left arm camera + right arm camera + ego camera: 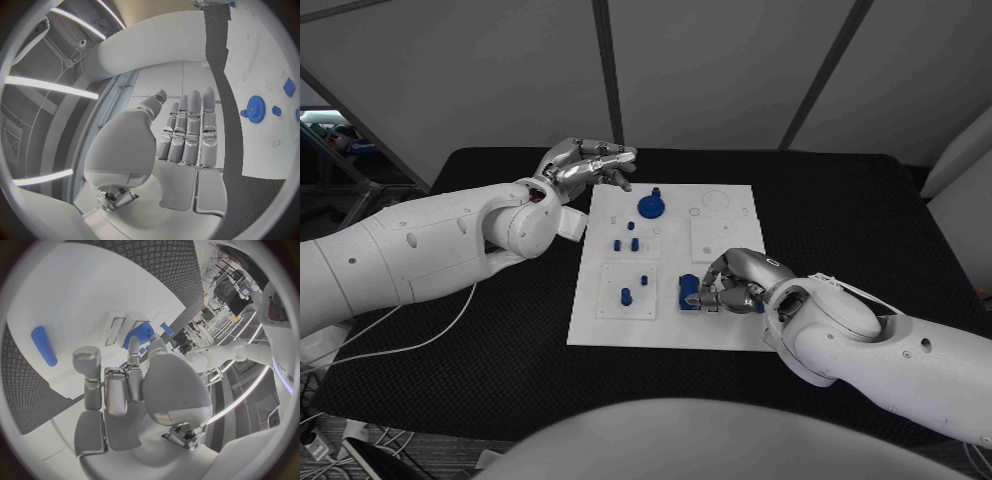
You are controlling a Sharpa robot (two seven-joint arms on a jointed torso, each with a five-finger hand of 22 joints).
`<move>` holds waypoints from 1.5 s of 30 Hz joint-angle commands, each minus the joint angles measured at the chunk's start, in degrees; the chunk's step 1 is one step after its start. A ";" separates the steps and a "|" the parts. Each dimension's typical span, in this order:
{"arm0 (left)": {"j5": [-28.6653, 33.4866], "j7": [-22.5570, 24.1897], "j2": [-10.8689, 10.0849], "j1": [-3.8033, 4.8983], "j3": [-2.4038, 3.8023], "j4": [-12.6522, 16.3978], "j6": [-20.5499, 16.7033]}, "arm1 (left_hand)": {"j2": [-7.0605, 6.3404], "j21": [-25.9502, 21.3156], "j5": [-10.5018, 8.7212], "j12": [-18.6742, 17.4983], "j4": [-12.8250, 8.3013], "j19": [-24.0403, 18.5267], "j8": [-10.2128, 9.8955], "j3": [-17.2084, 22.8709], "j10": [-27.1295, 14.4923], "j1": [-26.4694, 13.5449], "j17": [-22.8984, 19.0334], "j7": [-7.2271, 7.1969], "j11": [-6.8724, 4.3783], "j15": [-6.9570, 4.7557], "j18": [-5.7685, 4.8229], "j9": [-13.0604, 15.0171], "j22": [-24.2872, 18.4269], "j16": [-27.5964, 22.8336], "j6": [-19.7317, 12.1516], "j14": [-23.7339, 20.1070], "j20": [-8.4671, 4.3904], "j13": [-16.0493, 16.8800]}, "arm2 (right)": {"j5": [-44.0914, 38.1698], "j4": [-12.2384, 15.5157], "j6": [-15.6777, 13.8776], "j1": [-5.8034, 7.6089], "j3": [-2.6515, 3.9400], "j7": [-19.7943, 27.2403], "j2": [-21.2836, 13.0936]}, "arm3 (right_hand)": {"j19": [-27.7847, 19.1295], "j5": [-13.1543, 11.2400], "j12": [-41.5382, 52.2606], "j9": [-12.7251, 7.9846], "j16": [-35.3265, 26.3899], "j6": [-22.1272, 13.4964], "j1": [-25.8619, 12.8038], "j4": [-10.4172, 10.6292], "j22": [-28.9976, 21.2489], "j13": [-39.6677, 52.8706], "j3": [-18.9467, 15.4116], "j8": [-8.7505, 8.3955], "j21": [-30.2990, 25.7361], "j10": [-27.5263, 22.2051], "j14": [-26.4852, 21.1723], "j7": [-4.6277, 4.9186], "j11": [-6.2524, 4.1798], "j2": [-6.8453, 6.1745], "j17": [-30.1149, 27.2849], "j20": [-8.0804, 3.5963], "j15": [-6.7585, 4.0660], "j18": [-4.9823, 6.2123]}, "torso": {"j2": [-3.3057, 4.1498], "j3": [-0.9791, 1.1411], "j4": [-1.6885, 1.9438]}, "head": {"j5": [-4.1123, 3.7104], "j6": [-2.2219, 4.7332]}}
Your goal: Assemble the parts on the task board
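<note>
Surface: a black table [488, 370] with a fine woven texture, set before grey panelled walls.
Task board: a white rectangular plate [661, 335] in the middle of the table, flat, with shallow square recesses and faint circular outlines.
Gear: one blue toothed wheel [652, 207] standing on the board's far half; in the left wrist view it shows as a round disc with a raised hub [255, 109].
Pegs: about five small blue pegs; two [626, 244] stand in the recess just nearer than the gear, one just outside it, two [627, 296] in the nearest left recess.
Block: one blue block [688, 291] on the board's near half, touching the right hand's fingers.
Cylinder: one blue, smooth, round-ended rod [44, 345] lying on the white board near its edge, apart from the block [139, 335].
Right hand: silver, jointed metal [733, 283], over the board's near right part, fingers curled about the block; whether they truly clasp it cannot be told.
Left hand: silver [587, 164], raised off the board's far left corner, holding nothing; its fingers [194, 130] lie straight and side by side.
Cable: one thin white lead [416, 345] trailing over the table's left edge.
</note>
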 commanded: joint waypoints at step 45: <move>0.16 0.44 -0.48 0.07 0.05 0.20 0.74 | 0.71 -0.14 -0.01 -0.23 0.19 0.16 -0.03 -0.10 -0.32 -0.14 -0.10 0.06 0.06 0.10 -0.15 0.07 -0.17 -0.24 -0.50 -0.53 0.38 0.06 | 6.58 3.38 -7.01 0.08 0.00 7.89 -9.93 | -2.44 -2.72 -8.03 -4.45 -1.80 -5.26 5.20 -2.71 -4.22 -0.66 3.68 -8.10 -3.16 -4.07 4.75 3.00 2.31 0.97 9.24 1.01 1.54 0.00 | -0.32 -0.06 -0.56 | -1.02 0.00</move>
